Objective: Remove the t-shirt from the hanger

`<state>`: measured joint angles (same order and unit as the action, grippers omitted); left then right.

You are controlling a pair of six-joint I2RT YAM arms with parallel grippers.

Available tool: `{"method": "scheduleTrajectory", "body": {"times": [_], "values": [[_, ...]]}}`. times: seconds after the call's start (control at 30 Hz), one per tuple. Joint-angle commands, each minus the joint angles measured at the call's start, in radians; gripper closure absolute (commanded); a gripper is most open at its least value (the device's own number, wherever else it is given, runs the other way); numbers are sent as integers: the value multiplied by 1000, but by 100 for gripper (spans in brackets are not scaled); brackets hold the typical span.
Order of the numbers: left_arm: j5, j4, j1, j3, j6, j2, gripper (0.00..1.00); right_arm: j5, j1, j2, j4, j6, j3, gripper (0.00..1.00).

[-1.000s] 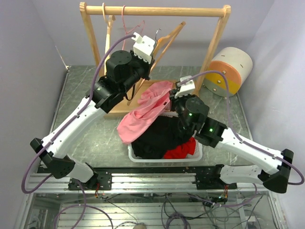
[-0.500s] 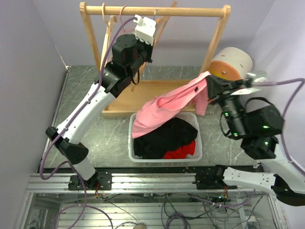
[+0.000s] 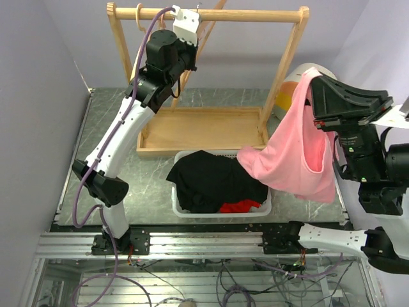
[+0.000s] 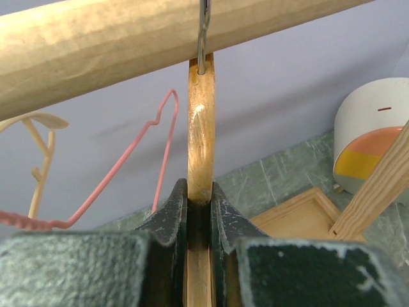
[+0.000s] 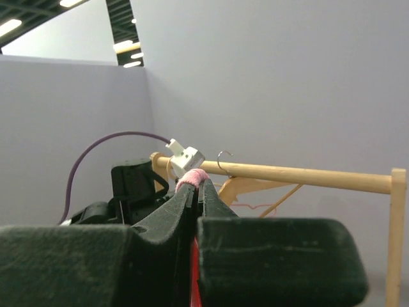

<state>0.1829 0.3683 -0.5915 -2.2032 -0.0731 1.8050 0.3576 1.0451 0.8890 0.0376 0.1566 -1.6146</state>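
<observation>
The pink t-shirt [image 3: 300, 160] is off the hanger and dangles from my right gripper [image 3: 314, 80], which is shut on a fold of it high at the right. In the right wrist view the pink cloth [image 5: 192, 177] pokes out between the closed fingertips of the right gripper [image 5: 195, 183]. My left gripper [image 3: 192, 45] is up at the rack's rod [image 3: 255, 14]. In the left wrist view it [image 4: 199, 192] is shut on the bare wooden hanger [image 4: 200, 121], whose metal hook is over the rod [image 4: 128, 38].
A white basket [image 3: 176, 208] with black and red clothes stands in front of the rack's wooden base tray [image 3: 204, 128]. A pink wire hanger [image 4: 160, 134] and another wooden hanger [image 4: 38, 141] hang on the rod. A white and orange cylinder [image 4: 374, 141] sits at the back right.
My right gripper has risen and swung right, pulling the pink t-shirt off the basket and clear of the hanger. My left gripper has moved the hanger over to the rod.
</observation>
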Motion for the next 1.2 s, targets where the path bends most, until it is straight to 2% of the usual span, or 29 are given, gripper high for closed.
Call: {"method": "scheduleTrajectory", "body": {"times": [0.0,0.1,0.33,0.5,0.7,0.77,0.87,1.0,1.07,1.17], "values": [[-56,-40,29,-54,28,14,93,-51,5,14,6,-14,19,100],[-70,-25,34,-65,26,30,93,-63,4,26,5,-19,12,100],[-75,-2,44,-75,20,60,93,-109,4,135,-43,3,-172,100],[-66,6,53,-82,27,88,93,-160,4,183,4,30,-275,100],[-50,2,61,-57,34,98,93,-169,4,206,37,44,-319,100],[-44,-20,61,-14,38,73,85,-158,5,202,45,48,-296,100],[-34,-56,60,48,37,16,65,-124,5,209,63,72,-273,100],[-54,-77,60,108,36,-46,37,-108,5,281,23,100,-369,100],[-75,-108,59,157,43,-90,29,-112,4,320,2,107,-445,100],[-105,-153,59,223,52,-148,26,-111,4,373,-13,120,-530,100]]}}
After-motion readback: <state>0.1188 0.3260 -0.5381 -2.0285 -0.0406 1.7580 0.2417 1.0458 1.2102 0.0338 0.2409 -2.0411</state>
